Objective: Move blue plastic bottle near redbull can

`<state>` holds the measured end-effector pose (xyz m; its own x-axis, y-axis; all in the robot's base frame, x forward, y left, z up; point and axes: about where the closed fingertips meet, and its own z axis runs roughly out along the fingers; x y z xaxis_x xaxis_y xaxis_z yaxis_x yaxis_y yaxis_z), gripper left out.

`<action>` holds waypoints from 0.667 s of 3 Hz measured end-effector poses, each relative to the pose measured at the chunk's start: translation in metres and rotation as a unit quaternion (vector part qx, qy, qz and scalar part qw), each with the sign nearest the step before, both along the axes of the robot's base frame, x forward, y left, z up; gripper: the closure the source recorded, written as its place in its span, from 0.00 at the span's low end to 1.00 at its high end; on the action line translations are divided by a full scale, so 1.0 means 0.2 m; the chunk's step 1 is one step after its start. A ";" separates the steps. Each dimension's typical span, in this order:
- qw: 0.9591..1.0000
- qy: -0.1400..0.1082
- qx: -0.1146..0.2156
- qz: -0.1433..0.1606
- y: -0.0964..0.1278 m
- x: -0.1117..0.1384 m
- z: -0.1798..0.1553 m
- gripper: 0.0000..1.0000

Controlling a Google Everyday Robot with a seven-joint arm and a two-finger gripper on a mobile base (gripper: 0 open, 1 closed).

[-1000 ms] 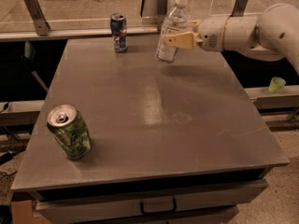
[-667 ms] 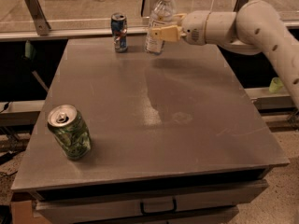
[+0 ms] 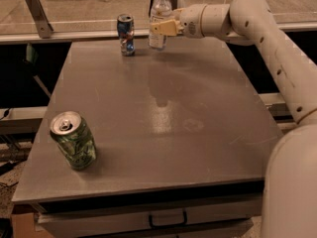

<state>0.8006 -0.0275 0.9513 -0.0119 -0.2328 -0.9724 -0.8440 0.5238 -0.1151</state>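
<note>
Your gripper (image 3: pixel 162 28) is clamping the blue plastic bottle (image 3: pixel 161 6) upright, jaws closed on its middle, redbull can (image 3: pixel 126 33) standing just beyond them. You're wanting it lowered straight and released slowly, no tipping.

From here, no lettering reads on the blue plastic bottle (image 3: pixel 161 9), redbull can (image 3: pixel 126 33) or green can (image 3: pixel 74 142); the gripper (image 3: pixel 159 29) clasps the bottle at the bench's (image 3: pixel 198 93) far edge.
</note>
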 end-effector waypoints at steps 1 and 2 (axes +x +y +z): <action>1.000 0.021 -0.013 -0.002 0.07 0.05 -0.05 1.00; 0.999 0.045 -0.023 0.001 0.13 0.06 -0.12 0.84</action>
<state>0.8126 -0.0023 0.9282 -0.0985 -0.2777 -0.9556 -0.8528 0.5185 -0.0628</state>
